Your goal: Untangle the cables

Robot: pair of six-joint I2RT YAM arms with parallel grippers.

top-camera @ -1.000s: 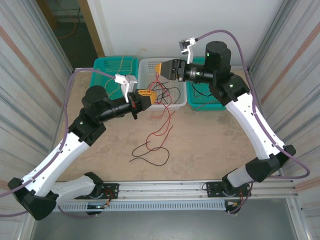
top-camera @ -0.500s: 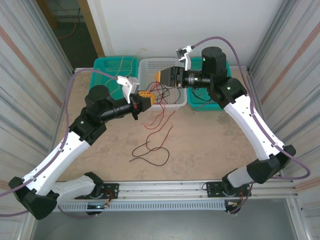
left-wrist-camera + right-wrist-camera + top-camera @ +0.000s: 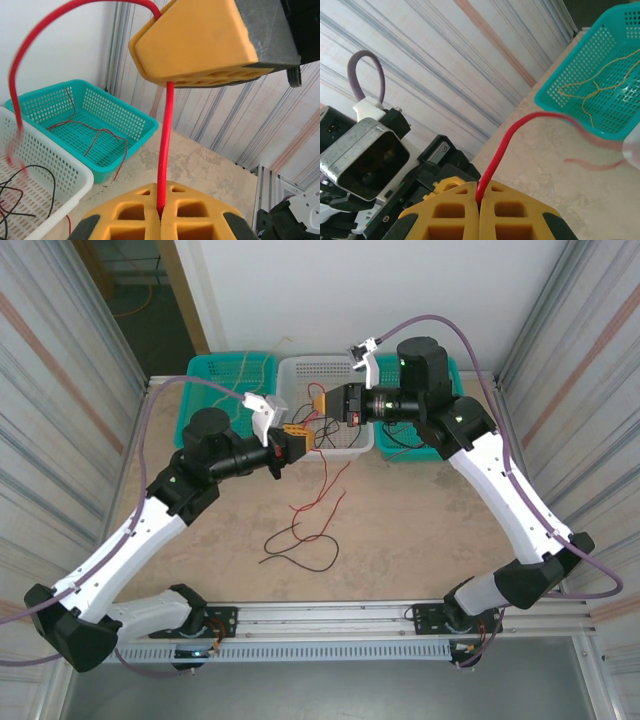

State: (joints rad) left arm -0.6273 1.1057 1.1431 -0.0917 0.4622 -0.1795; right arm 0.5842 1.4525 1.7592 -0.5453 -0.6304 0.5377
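Pinching a red cable point(image 3: 163, 135) tightly, the left hand point(image 3: 296, 434) is holding closed at the near left edge of the white basket point(image 3: 305, 375). The right hand point(image 3: 323, 403), also clamped shut on this red cable, is hovering just beyond and to the right, over the basket. Slack is hanging down to the tabletop point(image 3: 430, 525), where loose red and black cables point(image 3: 300, 545) are lying. More strands are resting in the left teal basket point(image 3: 215, 375) and the right teal basket point(image 3: 400, 448).
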